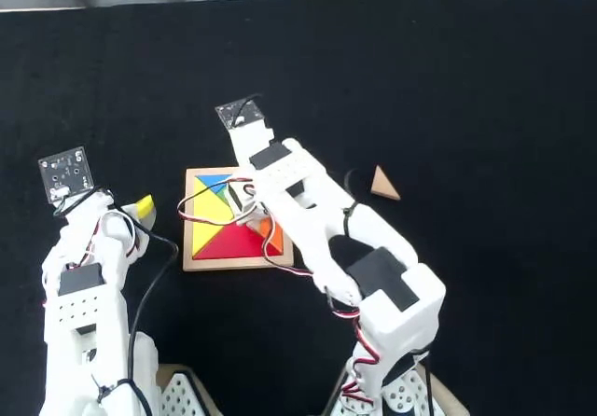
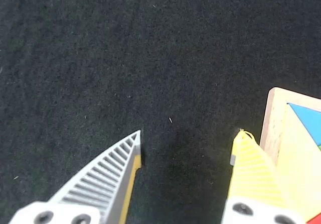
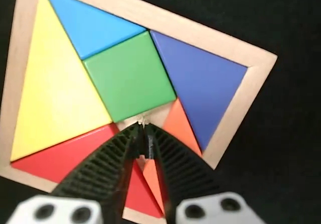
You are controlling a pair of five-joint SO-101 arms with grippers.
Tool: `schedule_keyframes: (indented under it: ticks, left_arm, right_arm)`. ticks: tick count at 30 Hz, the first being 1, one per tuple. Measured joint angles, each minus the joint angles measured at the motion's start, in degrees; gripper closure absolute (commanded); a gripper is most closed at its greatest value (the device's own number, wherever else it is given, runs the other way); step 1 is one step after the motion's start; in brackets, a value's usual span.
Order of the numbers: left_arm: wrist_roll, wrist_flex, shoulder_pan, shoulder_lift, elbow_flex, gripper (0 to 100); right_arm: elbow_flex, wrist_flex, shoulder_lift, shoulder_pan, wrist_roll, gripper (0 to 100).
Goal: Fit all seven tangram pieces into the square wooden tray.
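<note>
The square wooden tray [image 3: 258, 63] holds a yellow large triangle [image 3: 55, 93], a blue triangle [image 3: 90, 25], a green square [image 3: 128, 78], an indigo triangle [image 3: 205, 83], an orange small triangle [image 3: 179, 126] and a red large triangle [image 3: 65, 156]. My right gripper [image 3: 142, 128] is shut, its tips over a small bare gap of tray floor below the green square. A tan wooden triangle [image 1: 382, 184] lies on the cloth to the right of the tray [image 1: 191, 262]. My left gripper [image 2: 189, 138] is open with nothing in it, just left of the tray's edge [image 2: 273, 118].
Black cloth covers the whole table [image 1: 466, 80]. The right arm [image 1: 308, 211] stretches over the tray's right half in the high view and hides part of it. The left arm [image 1: 84, 276] stands at the near left.
</note>
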Motion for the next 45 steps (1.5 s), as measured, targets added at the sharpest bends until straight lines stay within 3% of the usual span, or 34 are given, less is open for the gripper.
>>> schedule_keyframes:
  ticks: [8, 12, 18, 21, 26, 34, 45]
  left_arm:
    - [0.00, 0.00, 0.00, 0.00, 0.00, 71]
    - [0.00, 0.00, 0.00, 0.00, 0.00, 71]
    - [0.00, 0.00, 0.00, 0.00, 0.00, 71]
    - [0.00, 0.00, 0.00, 0.00, 0.00, 71]
    - [0.00, 0.00, 0.00, 0.00, 0.00, 71]
    - [0.00, 0.00, 0.00, 0.00, 0.00, 71]
    - [0.00, 0.00, 0.00, 0.00, 0.00, 71]
  right_arm:
    - [0.18, 10.64, -18.99, 7.74, 0.18, 98.7]
    - [7.21, 4.84, -27.78, 15.21, 0.35, 98.3]
    - [16.79, -7.38, -29.27, 26.29, 2.11, 98.2]
    - [16.70, -7.12, -27.69, 29.27, 5.71, 97.4]
    - [9.93, 1.32, -19.52, 30.77, 11.52, 82.5]
    - [-4.13, 9.32, -3.08, 31.91, 18.11, 78.3]
    - [-7.47, 10.99, 0.35, 36.04, 20.92, 77.7]
